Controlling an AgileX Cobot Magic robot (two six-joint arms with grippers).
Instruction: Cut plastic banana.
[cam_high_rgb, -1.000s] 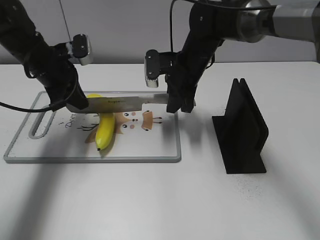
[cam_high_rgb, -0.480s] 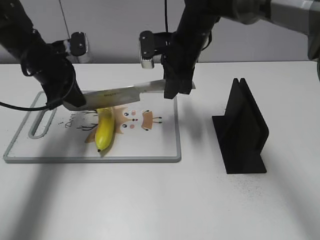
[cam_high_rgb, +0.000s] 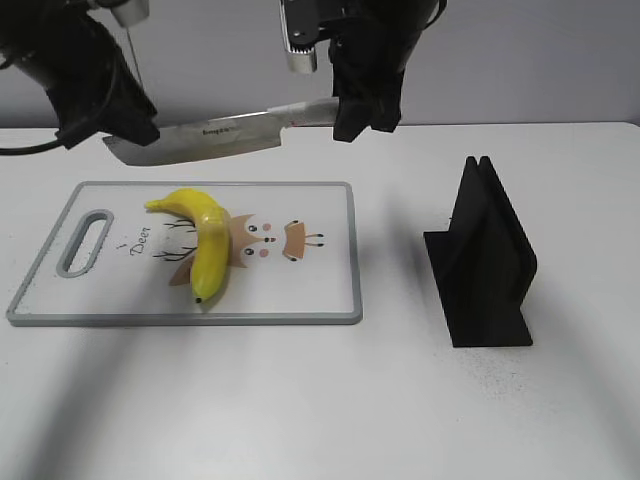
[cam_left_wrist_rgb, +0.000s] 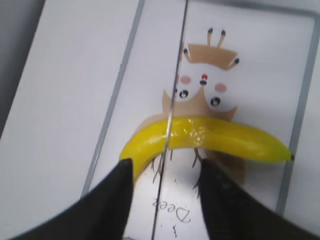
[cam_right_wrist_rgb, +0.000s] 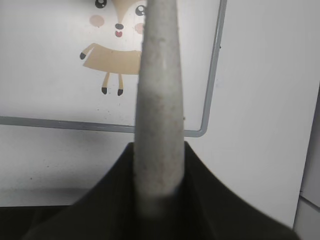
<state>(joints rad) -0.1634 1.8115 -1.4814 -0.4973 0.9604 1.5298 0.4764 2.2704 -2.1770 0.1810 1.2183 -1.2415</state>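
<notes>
The plastic banana (cam_high_rgb: 207, 248), bright yellow and curved, lies on the white cutting board (cam_high_rgb: 320, 290); it also shows in the left wrist view (cam_left_wrist_rgb: 230, 141). A kitchen knife (cam_high_rgb: 210, 138) hangs level in the air well above the board. My right gripper (cam_high_rgb: 360, 108) is shut on its grey handle (cam_right_wrist_rgb: 160, 100). My left gripper (cam_high_rgb: 118, 128) is at the blade's tip end. Its jaws (cam_left_wrist_rgb: 166, 164) stand wide apart, straddling the thin blade edge (cam_left_wrist_rgb: 173, 95) without clamping it. The blade line crosses the banana in the left wrist view.
A black knife stand (cam_high_rgb: 490, 260) stands on the white table right of the board. The board has a handle slot (cam_high_rgb: 85, 240) at its left end and a printed deer picture (cam_right_wrist_rgb: 115, 55).
Both arms have lifted the knife from down on the banana to high above the board. The banana stays on the board.
</notes>
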